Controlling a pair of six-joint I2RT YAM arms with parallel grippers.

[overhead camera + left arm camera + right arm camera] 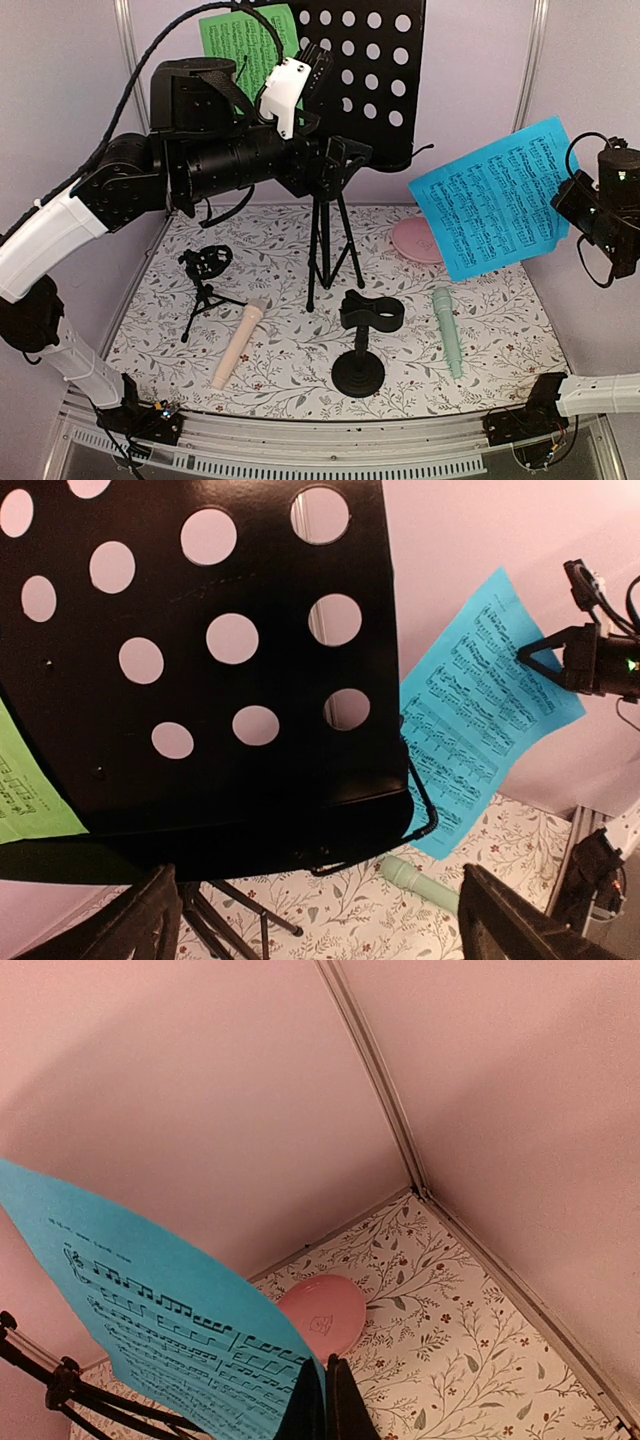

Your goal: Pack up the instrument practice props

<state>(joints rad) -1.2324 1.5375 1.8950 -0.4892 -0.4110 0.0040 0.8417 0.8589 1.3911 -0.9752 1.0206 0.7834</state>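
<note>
First, at the left, the left tool [325,925] hangs with its fingers spread wide and nothing between them, near the perforated desk of the black music stand [365,70]. Below it on the counter [510,350] stands a small tripod mic holder [205,268]. Beside that lies the beige microphone [238,345], which looks light, rigid and rounded. It would likely roll, so it is best pinched across the middle of its body.

The green page [240,35] sticks out past the desk's left edge. It is thin and floppy, and probably wants a gentle pinch at a free edge. The stand itself looks stiff but top-heavy on thin legs, and I judge the post under the desk the safest hold.

A round-based mic holder [362,335] stands upright just right of the legs. The pink plate [412,240] lies further back, and the mint microphone [447,330] lies nearer the front.

At the right, the right tool [325,1405] is clamped on the edge of the blue page [495,195], which hangs in the air, curling.

A floral covering lines the counter. Pink walls close it in on three sides, leaving little swing room.
</note>
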